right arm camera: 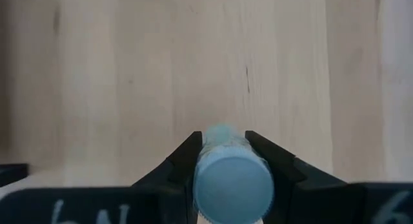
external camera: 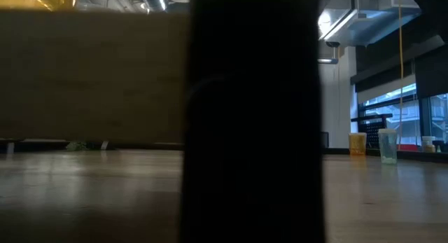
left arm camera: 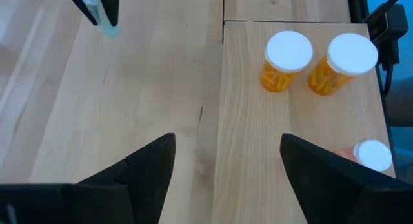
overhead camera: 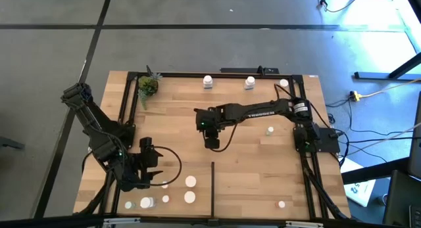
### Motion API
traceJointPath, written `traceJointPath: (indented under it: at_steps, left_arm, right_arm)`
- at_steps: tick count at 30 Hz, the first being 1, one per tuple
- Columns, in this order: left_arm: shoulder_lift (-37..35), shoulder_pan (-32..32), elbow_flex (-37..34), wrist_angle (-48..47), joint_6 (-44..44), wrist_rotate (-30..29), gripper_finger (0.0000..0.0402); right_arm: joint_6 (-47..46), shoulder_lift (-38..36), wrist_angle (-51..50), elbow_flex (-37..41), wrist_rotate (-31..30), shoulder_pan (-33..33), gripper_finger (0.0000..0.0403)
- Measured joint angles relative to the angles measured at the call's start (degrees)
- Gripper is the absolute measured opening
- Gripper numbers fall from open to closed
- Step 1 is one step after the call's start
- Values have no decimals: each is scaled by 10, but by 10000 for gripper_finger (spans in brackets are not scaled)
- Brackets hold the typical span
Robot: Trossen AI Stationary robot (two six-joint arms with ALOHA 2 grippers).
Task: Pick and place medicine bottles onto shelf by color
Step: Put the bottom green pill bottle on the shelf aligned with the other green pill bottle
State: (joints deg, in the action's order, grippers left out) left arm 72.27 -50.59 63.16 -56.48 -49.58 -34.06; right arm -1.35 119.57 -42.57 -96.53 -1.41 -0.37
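My right gripper (overhead camera: 211, 141) is over the middle of the light-wood shelf (overhead camera: 263, 169), shut on a pale blue-green medicine bottle (right arm camera: 231, 182). The left wrist view shows this bottle (left arm camera: 110, 27) farther off, sticking out below dark fingers. My left gripper (overhead camera: 156, 177) stands open over the near left part, with only bare wood between its fingers (left arm camera: 226, 146). Just beyond it stand two orange bottles (left arm camera: 287, 59) (left arm camera: 345, 62) with white caps, upright on their bases. A third capped bottle (left arm camera: 373, 154) is beside one finger. My right gripper pinches the bottle's round sides just below the cap (right arm camera: 222, 143) between its two fingers (right arm camera: 187, 156), which come steeply from above. The cap faces up toward the wrist and the body points down along the fingers. The bottle sits over the wood, upright in the hold.
More white-capped bottles stand along the far rail (overhead camera: 208, 81) (overhead camera: 250, 82), at mid right (overhead camera: 270, 130) and near the front edge (overhead camera: 190, 181) (overhead camera: 281, 204). A thin black divider strip (overhead camera: 212, 188) runs from the front. A small potted plant (overhead camera: 148, 87) stands far left. A dark shape (external camera: 252, 117) blocks the low view.
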Motion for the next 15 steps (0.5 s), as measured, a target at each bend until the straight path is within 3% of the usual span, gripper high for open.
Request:
traceJointPath:
  at_steps: [15]
  left_arm:
    - [0,0,0,1,0,0,273]
  right_arm:
    - [-44,-1,56,99,0,-19,110]
